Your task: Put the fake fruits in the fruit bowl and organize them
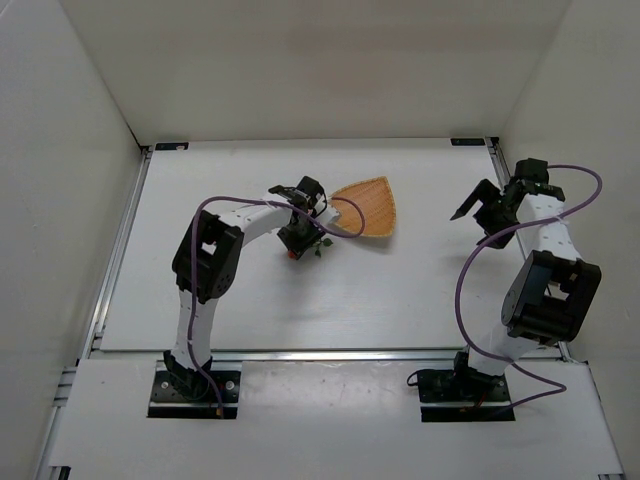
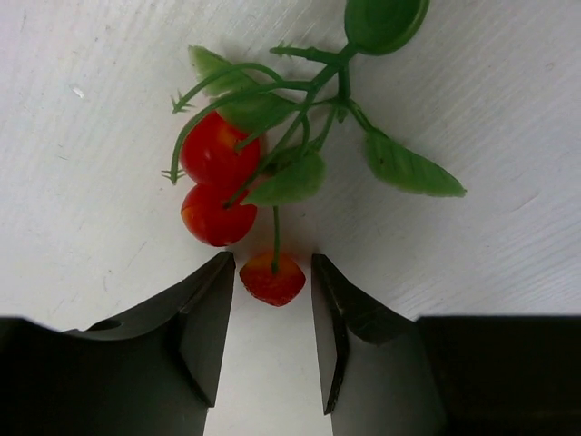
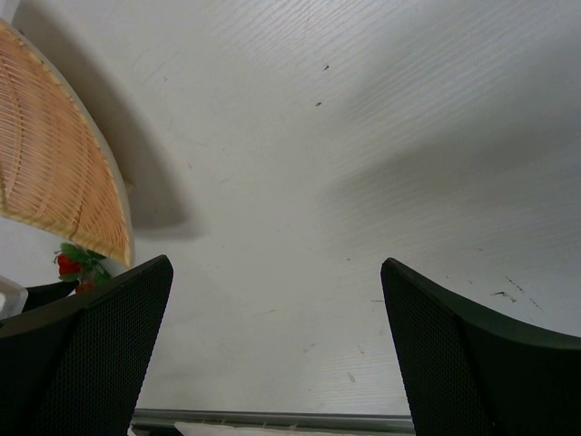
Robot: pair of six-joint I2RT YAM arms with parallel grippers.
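The fake fruits [image 2: 218,182] are a small cluster of red berries on green stems and leaves, lying on the white table just left of the fruit bowl [image 1: 368,208]. My left gripper [image 2: 272,268] is open and low over the cluster. Its lowest berry [image 2: 272,279] sits between the fingertips with a narrow gap on each side. In the top view the cluster [image 1: 296,252] shows under the left gripper [image 1: 297,240]. The woven orange-tan bowl also shows in the right wrist view [image 3: 54,173], with the fruits [image 3: 71,265] beyond its rim. My right gripper [image 3: 277,263] is open wide and empty, far right of the bowl.
White walls enclose the table on the left, back and right. A metal rail [image 3: 272,421] runs along the table edge under the right gripper. The left arm's purple cable [image 1: 345,228] loops over the bowl's near-left rim.
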